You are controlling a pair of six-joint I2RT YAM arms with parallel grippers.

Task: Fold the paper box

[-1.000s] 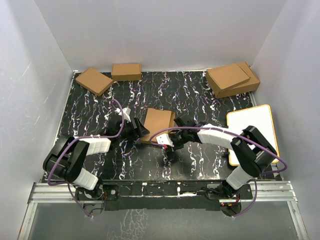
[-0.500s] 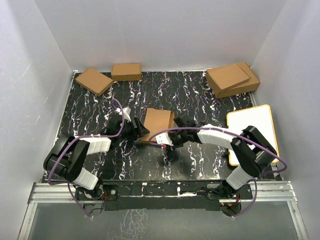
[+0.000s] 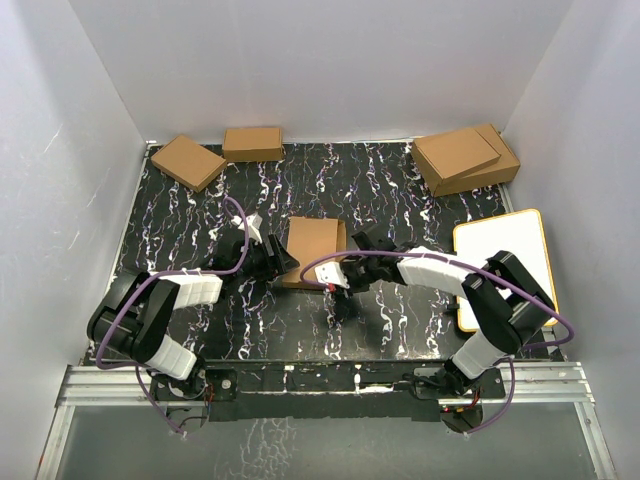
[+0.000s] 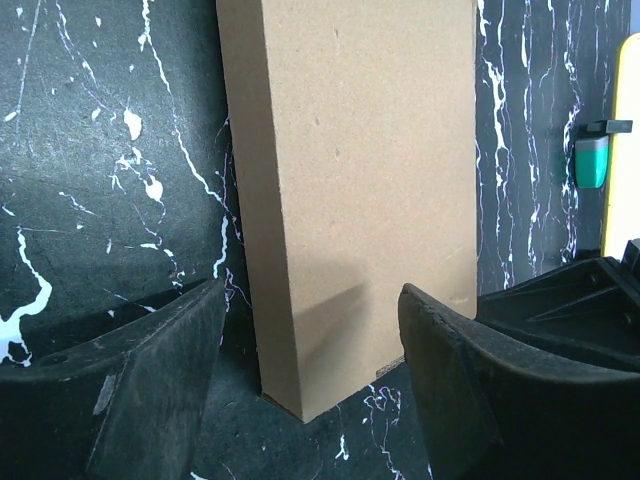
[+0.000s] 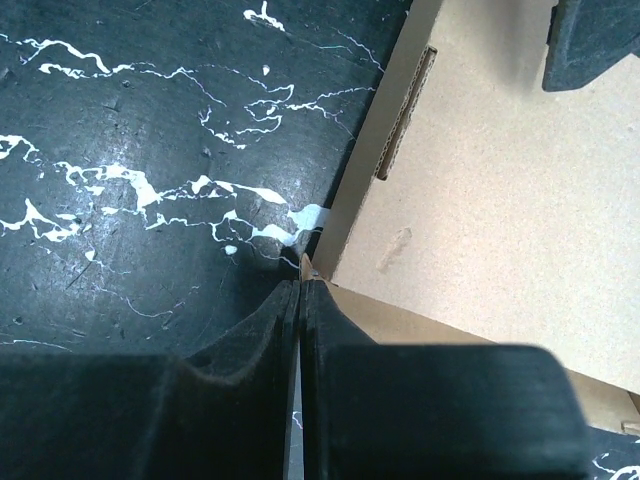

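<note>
The paper box [image 3: 313, 250] lies on the black marbled table as a thin brown rectangular box at the middle. My left gripper [image 3: 283, 262] is at its near left corner. In the left wrist view the box [image 4: 360, 180] fills the middle, and my left gripper [image 4: 310, 310] is open with the box's near corner between its fingers [image 4: 150, 370], not touching. My right gripper [image 3: 345, 264] is at the box's right edge. In the right wrist view it [image 5: 303, 285] is shut on a thin cardboard edge of the box [image 5: 500, 200].
Two small brown boxes [image 3: 188, 161] [image 3: 252, 143] lie at the back left. Two larger stacked brown boxes [image 3: 465, 158] sit at the back right. A white board with an orange rim [image 3: 500, 262] lies at the right. White walls enclose the table.
My right gripper has shifted slightly toward the box's right edge, and that side of the box looks a little narrower. The left arm has not moved.
</note>
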